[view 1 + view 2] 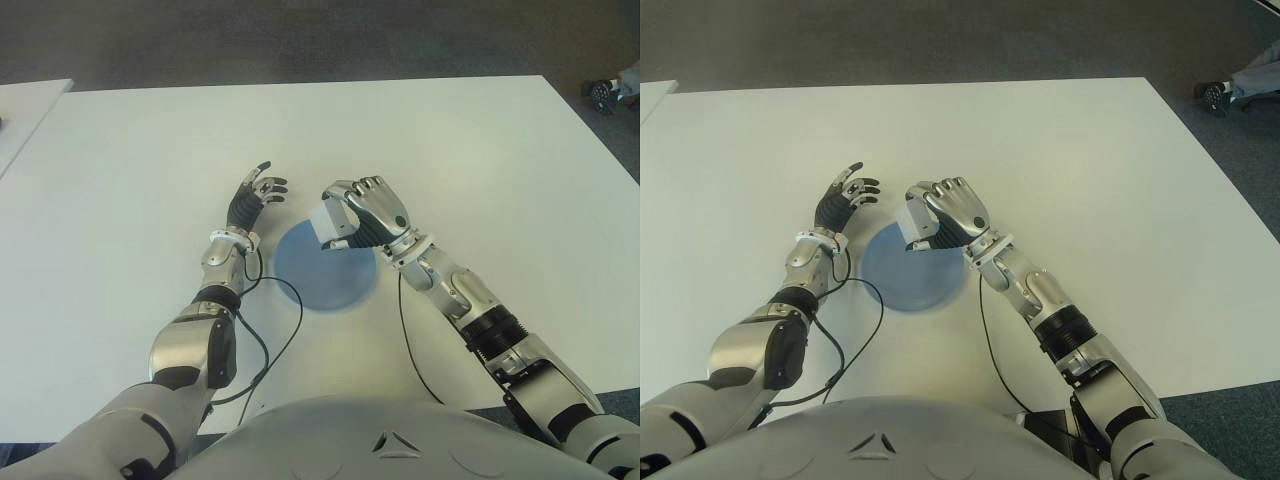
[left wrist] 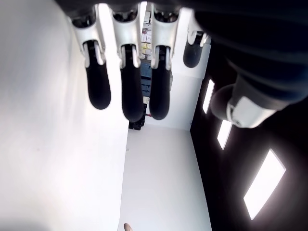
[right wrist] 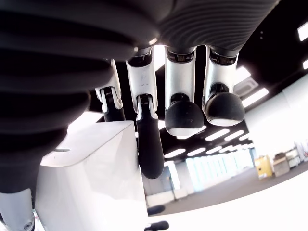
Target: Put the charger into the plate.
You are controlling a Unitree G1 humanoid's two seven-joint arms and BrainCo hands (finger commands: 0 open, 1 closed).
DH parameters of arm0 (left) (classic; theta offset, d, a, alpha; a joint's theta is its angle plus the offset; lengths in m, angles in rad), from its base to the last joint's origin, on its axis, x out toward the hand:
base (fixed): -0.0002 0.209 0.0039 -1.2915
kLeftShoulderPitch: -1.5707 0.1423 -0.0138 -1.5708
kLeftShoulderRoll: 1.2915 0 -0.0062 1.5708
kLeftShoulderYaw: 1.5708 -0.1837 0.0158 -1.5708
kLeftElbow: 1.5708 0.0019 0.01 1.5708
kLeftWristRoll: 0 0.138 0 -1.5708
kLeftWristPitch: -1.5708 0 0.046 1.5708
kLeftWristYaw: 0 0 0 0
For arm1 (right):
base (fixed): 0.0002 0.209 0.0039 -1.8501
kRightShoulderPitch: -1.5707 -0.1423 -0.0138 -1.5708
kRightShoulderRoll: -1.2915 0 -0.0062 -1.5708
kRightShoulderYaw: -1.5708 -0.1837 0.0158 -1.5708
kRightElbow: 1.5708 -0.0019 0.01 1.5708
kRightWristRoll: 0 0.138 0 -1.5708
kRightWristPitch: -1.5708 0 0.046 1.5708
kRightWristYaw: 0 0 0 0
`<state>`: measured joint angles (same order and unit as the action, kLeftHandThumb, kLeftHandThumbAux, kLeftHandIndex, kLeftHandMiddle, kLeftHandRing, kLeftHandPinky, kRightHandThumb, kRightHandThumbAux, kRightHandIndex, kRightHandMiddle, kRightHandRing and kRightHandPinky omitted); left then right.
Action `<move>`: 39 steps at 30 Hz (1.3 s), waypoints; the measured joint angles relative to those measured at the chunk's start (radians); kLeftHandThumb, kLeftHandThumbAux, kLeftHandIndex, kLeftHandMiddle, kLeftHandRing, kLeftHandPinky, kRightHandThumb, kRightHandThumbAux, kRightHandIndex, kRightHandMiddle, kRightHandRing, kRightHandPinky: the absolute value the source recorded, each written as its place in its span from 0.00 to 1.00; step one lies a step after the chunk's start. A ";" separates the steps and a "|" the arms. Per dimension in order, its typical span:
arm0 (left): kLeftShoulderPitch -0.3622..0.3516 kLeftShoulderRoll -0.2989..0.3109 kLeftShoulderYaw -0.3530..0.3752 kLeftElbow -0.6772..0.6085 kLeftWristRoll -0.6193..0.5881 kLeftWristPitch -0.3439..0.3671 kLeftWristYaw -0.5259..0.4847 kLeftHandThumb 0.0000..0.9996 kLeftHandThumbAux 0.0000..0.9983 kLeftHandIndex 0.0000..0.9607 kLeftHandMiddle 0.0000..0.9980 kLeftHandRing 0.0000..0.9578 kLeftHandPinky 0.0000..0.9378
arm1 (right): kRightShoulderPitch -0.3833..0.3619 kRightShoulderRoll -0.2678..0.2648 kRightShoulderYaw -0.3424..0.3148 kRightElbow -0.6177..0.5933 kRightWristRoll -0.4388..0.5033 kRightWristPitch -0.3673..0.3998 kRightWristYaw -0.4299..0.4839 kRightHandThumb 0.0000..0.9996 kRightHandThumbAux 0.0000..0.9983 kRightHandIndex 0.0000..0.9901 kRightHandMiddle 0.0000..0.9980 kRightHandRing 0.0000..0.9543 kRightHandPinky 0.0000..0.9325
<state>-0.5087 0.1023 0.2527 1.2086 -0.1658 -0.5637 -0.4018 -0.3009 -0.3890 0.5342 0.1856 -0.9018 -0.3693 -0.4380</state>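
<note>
Charger (image 1: 332,223), a small white block, sits in the right hand (image 1: 368,212), whose fingers are curled around it. It is up over the far edge of the blue plate (image 1: 325,270) on the white worktop (image 1: 480,160). Left hand (image 1: 256,196) is just left of the plate, fingers spread, holding nothing.

White charger (image 1: 331,224), blue plate (image 1: 330,280), white table (image 1: 140,160), black-tipped silver fingers (image 1: 262,186).
</note>
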 measured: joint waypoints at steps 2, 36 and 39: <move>-0.002 -0.001 -0.001 0.001 0.003 0.000 0.002 0.07 0.51 0.15 0.38 0.42 0.43 | 0.015 -0.010 -0.004 -0.034 0.002 0.000 0.035 0.85 0.68 0.40 0.54 0.89 0.92; -0.015 -0.002 -0.001 0.007 0.011 0.013 0.020 0.07 0.54 0.16 0.37 0.40 0.40 | 0.091 -0.017 -0.082 -0.169 0.064 -0.027 0.265 0.43 0.37 0.12 0.12 0.11 0.10; -0.014 -0.002 -0.002 0.006 0.011 0.013 0.020 0.06 0.55 0.17 0.37 0.40 0.40 | 0.087 -0.023 -0.086 -0.167 0.063 -0.027 0.266 0.38 0.30 0.04 0.04 0.03 0.03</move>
<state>-0.5231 0.1008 0.2511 1.2149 -0.1551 -0.5512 -0.3823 -0.2136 -0.4116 0.4486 0.0182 -0.8387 -0.3967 -0.1725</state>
